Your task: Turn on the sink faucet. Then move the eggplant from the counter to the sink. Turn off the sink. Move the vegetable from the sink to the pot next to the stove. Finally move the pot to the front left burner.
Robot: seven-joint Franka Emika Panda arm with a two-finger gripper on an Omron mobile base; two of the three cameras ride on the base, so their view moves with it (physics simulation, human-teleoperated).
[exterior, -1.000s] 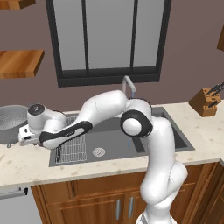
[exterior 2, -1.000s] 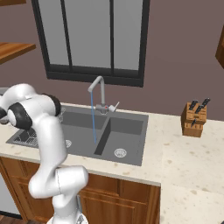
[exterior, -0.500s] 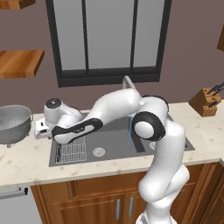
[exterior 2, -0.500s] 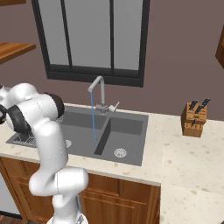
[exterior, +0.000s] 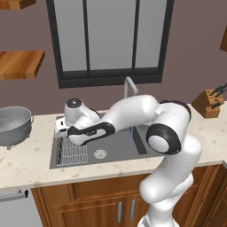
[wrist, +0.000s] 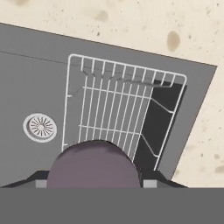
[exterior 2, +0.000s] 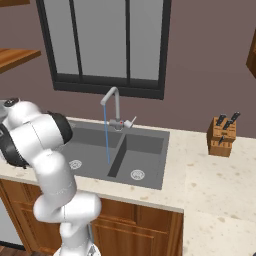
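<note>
The eggplant (wrist: 94, 164) sits at the bottom of the hand view as a rounded dark purple mass between the finger tips, so the end effector (wrist: 94, 177) is clenched on it. Directly below it in that view lies the white wire dish rack (wrist: 118, 109), resting in the left basin of the dark grey sink (exterior: 117, 150), with a round silver drain (wrist: 40, 127) just beside the rack. In the left base view the arm's hand hangs over the rack end of the sink. The sink faucet (exterior 2: 114, 107) stands behind the divider between the basins, and a thin blue stream of water (exterior 2: 106, 137) falls from its spout. The beige speckled tabletop (exterior: 26, 159) surrounds the sink; a silver colander (exterior: 13, 125) stands on it to the left, and a wooden knife block (exterior 2: 222, 136) to the right.
</note>
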